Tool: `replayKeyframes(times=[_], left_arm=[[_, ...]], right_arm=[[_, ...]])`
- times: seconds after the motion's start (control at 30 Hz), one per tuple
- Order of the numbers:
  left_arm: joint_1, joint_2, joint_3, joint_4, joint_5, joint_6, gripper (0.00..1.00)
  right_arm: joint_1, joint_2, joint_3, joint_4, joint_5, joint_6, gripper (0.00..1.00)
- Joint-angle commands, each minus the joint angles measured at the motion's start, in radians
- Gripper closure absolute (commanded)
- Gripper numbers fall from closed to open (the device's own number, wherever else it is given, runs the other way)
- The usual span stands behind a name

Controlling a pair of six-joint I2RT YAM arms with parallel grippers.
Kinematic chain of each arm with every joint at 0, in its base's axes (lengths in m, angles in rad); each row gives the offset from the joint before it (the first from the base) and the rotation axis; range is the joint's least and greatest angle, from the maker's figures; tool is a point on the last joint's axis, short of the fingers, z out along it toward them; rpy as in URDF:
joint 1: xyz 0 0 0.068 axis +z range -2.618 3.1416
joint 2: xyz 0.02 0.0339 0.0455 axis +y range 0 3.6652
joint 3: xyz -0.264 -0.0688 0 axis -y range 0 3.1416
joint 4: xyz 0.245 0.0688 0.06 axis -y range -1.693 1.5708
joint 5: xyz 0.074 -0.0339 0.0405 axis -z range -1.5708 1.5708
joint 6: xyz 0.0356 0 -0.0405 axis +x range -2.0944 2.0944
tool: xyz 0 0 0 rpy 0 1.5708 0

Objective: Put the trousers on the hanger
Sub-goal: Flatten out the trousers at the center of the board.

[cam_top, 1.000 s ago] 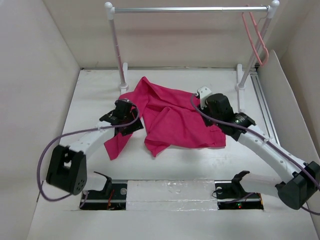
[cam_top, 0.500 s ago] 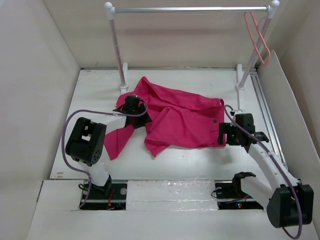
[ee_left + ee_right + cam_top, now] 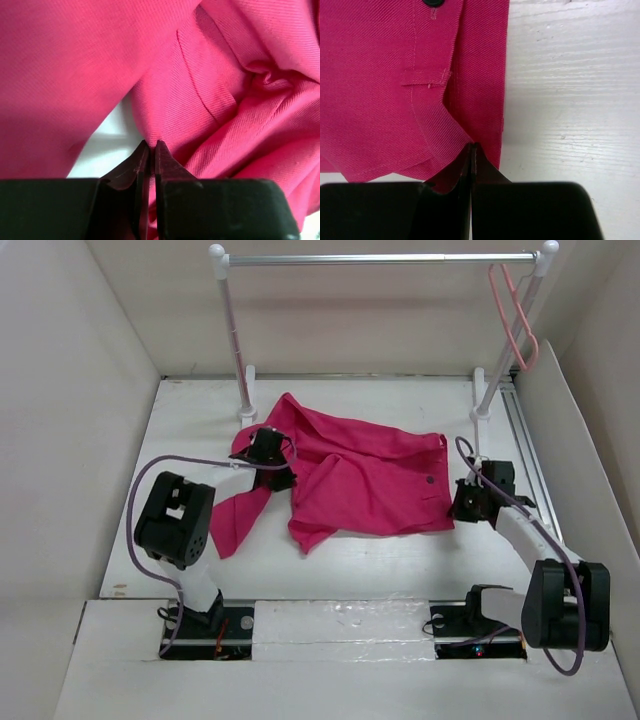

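Two arms reach in over the white table (image 3: 190,420) in the top view. The trousers (image 3: 350,475) lie crumpled at the middle of it, a soft magenta heap of broad folds with a small dark button (image 3: 428,480) near its right edge. The left gripper (image 3: 266,458) sits on the heap's upper left folds, and the right gripper (image 3: 463,502) meets its right border. The hanger (image 3: 515,315), a thin pale-pink triangular frame, hangs by its hook at the right end of the rack (image 3: 380,258), a silver bar on white posts, well apart from the cloth.

At the left wrist, the black left gripper (image 3: 151,146) has its tapered tips pressed together on a raised fold of the trousers (image 3: 240,125). The fine twill weave is plain, with a curved seam and a sliver of table (image 3: 112,135) beside the tips.

At the right wrist, the right gripper (image 3: 471,146) is shut right at the stitched edge of the trousers (image 3: 385,100), and creases run up to its tips. The button (image 3: 432,2) shows at the top edge, with grainy white table (image 3: 570,90) on the right.
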Motion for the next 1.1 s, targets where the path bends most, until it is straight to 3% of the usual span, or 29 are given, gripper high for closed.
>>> replayKeyframes(times=[0.0, 0.17, 0.27, 0.43, 0.5, 0.57, 0.63, 0.67, 0.73, 0.8, 0.83, 0.9, 0.93, 0.97, 1.0, 1.07], left_arm=[[-0.007, -0.178, 0.03, -0.18, -0.136, 0.046, 1.0], [-0.064, -0.492, 0.099, -0.462, -0.278, 0.071, 1.0], [-0.102, -0.578, 0.22, -0.678, -0.381, 0.059, 1.0], [-0.111, -0.617, 0.47, -0.954, -0.484, 0.071, 1.0], [-0.111, -0.576, 0.492, -1.05, -0.438, 0.085, 1.0], [-0.111, -0.554, 0.405, -1.048, -0.395, 0.099, 1.0], [-0.099, -0.559, 0.259, -0.993, -0.353, 0.089, 0.83], [-0.085, -0.568, 0.213, -0.901, -0.323, 0.109, 0.63], [-0.013, -0.564, 0.139, -0.821, -0.238, 0.132, 0.53], [0.021, -0.524, 0.163, -0.791, -0.221, 0.146, 0.49], [0.021, -0.516, 0.179, -0.796, -0.227, 0.148, 0.48], [0.021, -0.546, 0.203, -0.817, -0.296, 0.129, 0.36], [0.033, -0.632, 0.196, -0.814, -0.407, 0.082, 0.11], [0.033, -0.632, 0.196, -0.814, -0.408, 0.082, 0.11], [0.045, -0.666, 0.164, -0.811, -0.424, 0.067, 0.06], [0.145, -0.735, 0.108, -0.779, -0.38, 0.056, 0.06]], right_arm=[[-0.017, -0.041, 0.053, 0.078, 0.021, 0.001, 1.0], [-0.028, -0.027, 0.154, 0.088, 0.094, 0.022, 1.0], [-0.038, -0.032, 0.22, 0.055, 0.15, 0.026, 1.0], [-0.065, -0.064, 0.32, -0.08, 0.25, 0.015, 1.0], [-0.074, -0.066, 0.355, -0.097, 0.298, 0.006, 1.0], [-0.1, -0.053, 0.379, -0.128, 0.346, -0.01, 1.0], [-0.1, -0.053, 0.419, -0.168, 0.402, -0.022, 1.0], [-0.1, -0.052, 0.425, -0.171, 0.464, -0.024, 1.0], [-0.132, -0.038, 0.445, -0.169, 0.488, -0.024, 1.0], [-0.167, -0.012, 0.459, -0.163, 0.488, -0.02, 1.0], [-0.167, -0.004, 0.465, -0.151, 0.471, -0.022, 1.0], [-0.143, 0.008, 0.47, -0.114, 0.3, -0.069, 1.0], [-0.067, 0.016, 0.429, -0.046, 0.172, -0.114, 0.97], [-0.066, 0.016, 0.429, -0.045, 0.17, -0.114, 0.97], [0.025, 0.032, 0.413, -0.015, 0.134, -0.14, 0.9], [0.113, 0.059, 0.4, -0.06, 0.135, -0.197, 0.58]])
